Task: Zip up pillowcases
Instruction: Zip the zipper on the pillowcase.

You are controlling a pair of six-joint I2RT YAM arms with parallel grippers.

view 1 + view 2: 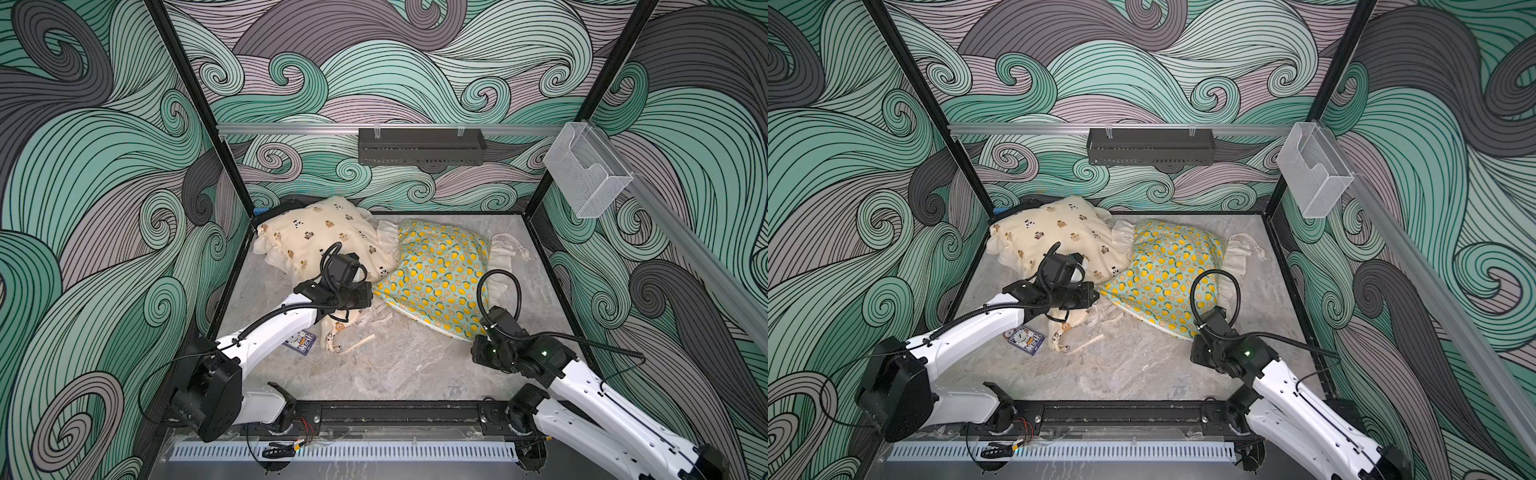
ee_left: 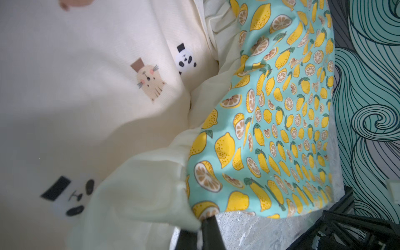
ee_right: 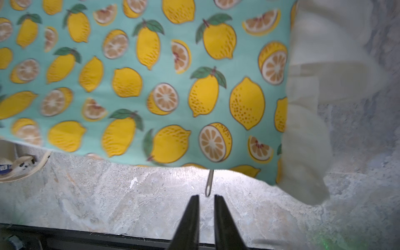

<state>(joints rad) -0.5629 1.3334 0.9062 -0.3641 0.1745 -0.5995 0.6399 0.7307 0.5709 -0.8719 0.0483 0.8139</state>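
Two pillowcases lie side by side at the back of the table. The cream bear-and-panda pillowcase is on the left, and the mint lemon pillowcase is on the right. My left gripper is shut on the cream ruffle at the lemon case's near left corner. At the case's near right edge my right gripper is open by a narrow gap. The metal zipper pull hangs from the case's near edge just beyond its tips, not between them.
A small blue patterned card and a bear-print drawstring pouch lie under the left arm. A cream drawstring bag sits at the back right. On the rails hang a black tray and a clear holder.
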